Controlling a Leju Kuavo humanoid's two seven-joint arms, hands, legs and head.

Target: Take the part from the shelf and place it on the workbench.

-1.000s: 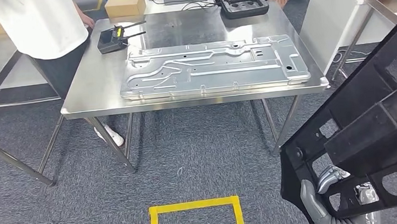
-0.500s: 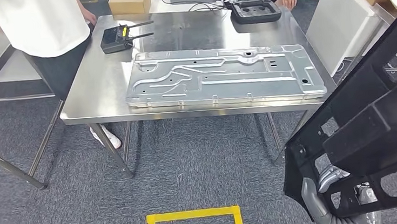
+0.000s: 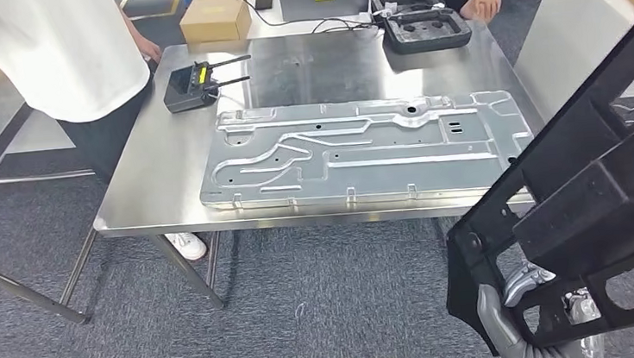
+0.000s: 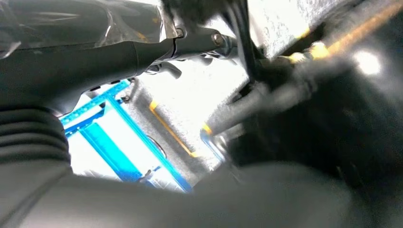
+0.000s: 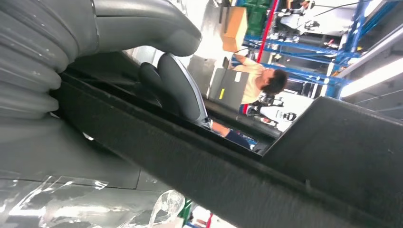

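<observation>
The black frame part [image 3: 592, 198] was carried at the robot's right side, off the bench [image 3: 141, 186], with the right robot hand [image 3: 526, 284] clasped around a lower bar. The left robot hand's state could not be told.

Risks, as judged:
- The part could strike the metal panel [image 3: 363, 151] covering the near bench surface.
- A single-sided hold could let the frame tilt or slip.

Count: one frame part, one panel, one controller [image 3: 188, 79], one black tray [image 3: 423, 27], several cardboard boxes [image 3: 215, 18].

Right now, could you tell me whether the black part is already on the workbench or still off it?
Off it. The black part is gripped by the right hand above the carpet, beside the workbench.
</observation>
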